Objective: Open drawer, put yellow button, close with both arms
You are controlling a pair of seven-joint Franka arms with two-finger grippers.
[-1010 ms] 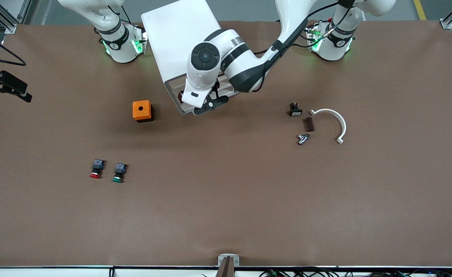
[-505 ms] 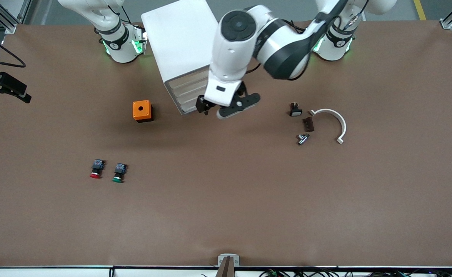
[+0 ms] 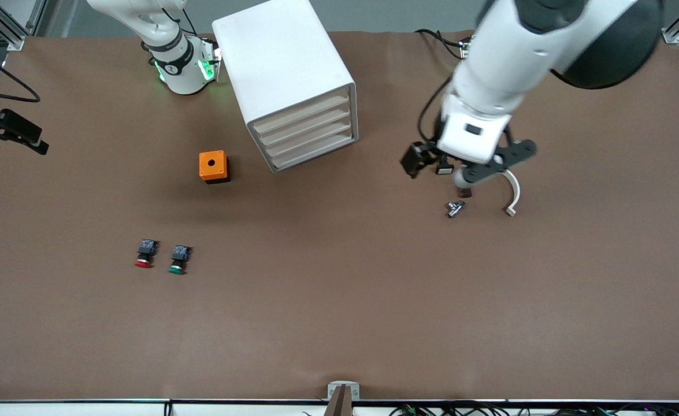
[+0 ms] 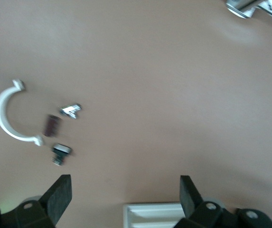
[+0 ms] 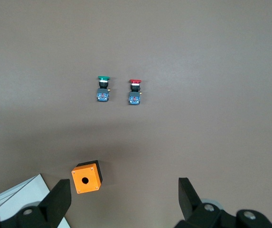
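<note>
**Robot body: appearance**

Both arms (image 3: 507,63) have glossy white rounded shells with black joint bands. The right arm's base (image 3: 180,66) glows green, with black cables. The left gripper (image 3: 457,167) is black, with blocky fingers (image 4: 62,192).

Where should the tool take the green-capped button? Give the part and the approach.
Grip the blocky black-and-blue body, not the round cap. The green button lies on its side, cap toward the front camera, so come straight down from above, probably closing across the body's width; the red button beside it lies apart, leaving room.
</note>
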